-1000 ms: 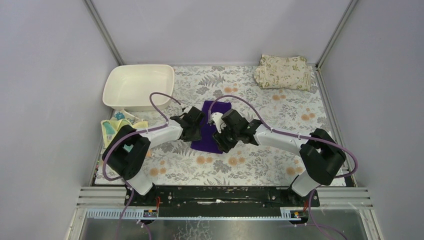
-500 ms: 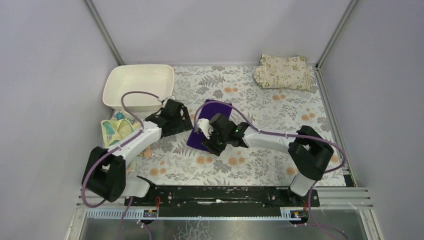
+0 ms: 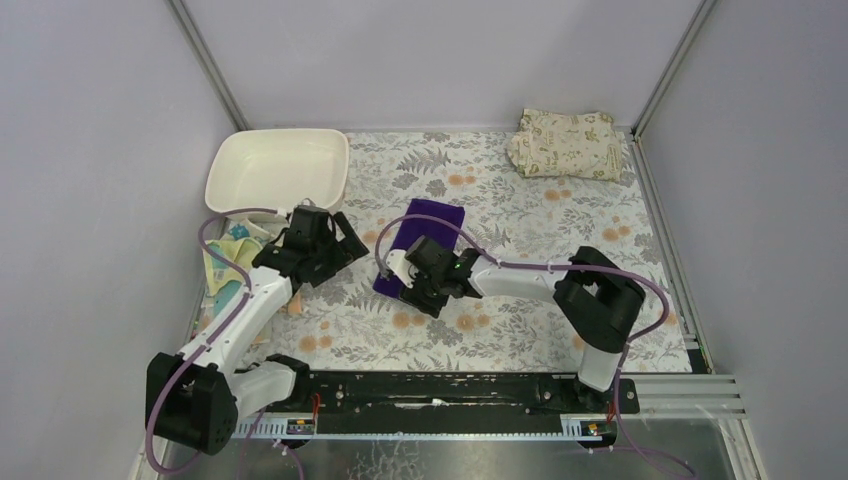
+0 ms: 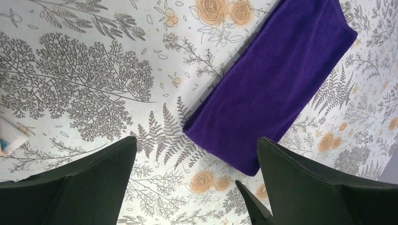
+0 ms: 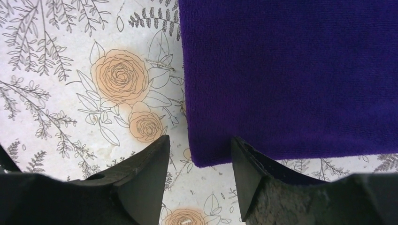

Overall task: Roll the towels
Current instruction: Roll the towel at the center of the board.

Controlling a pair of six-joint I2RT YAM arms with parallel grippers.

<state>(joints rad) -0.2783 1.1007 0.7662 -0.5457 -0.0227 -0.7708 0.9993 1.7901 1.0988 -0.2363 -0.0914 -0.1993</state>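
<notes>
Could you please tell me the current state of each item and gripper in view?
Purple towel: folded flat, not rolled.
Pale yellow towel: crumpled, not rolled.
White basin: empty.
Beige leaf-printed cloth: folded, lying apart in the far right corner.
Left gripper: open, holding nothing.
Right gripper: open, at the purple towel's near corner.

My right gripper (image 5: 198,145) stands parted about the near corner of the purple towel (image 3: 432,225); my left gripper (image 4: 196,140), spread wide, has bare floral mat (image 4: 94,70) beneath, at nine o'clock from it; the white tub (image 3: 275,170) blocks eleven; the beige cloth (image 3: 565,143) lies well off at one.
</notes>
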